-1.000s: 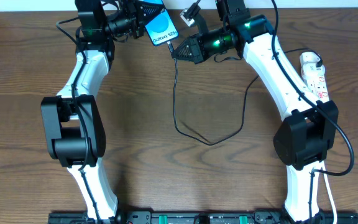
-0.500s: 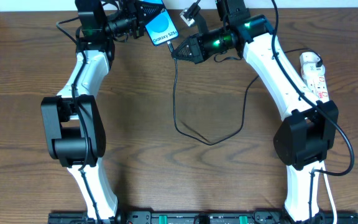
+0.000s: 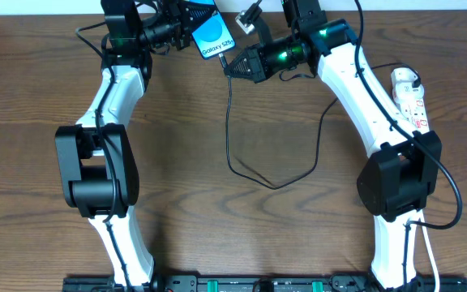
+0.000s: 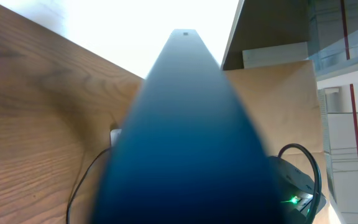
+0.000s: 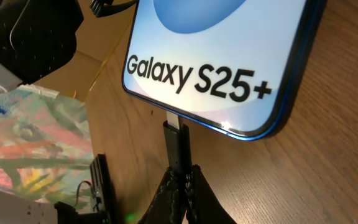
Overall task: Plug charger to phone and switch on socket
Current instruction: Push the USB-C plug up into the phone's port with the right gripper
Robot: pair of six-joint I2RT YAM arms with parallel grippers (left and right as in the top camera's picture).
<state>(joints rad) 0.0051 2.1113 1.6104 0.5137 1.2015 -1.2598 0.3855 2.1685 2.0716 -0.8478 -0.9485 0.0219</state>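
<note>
The phone has a lit blue screen reading "Galaxy S25+" and is held above the table's far edge by my left gripper, which is shut on it. In the left wrist view the phone's dark blue body fills the middle of the frame and hides the fingers. My right gripper is shut on the charger's plug tip, whose metal end touches the phone's bottom edge. The black charger cable hangs from the plug and loops across the table. The white socket strip lies at the far right.
The right arm's base stands in front of the strip. The left arm's base stands at the left. A white cord runs down by the right arm. The wall runs along the table's far edge.
The left arm and phone have shifted very slightly to the right. Nothing else has visibly moved.
</note>
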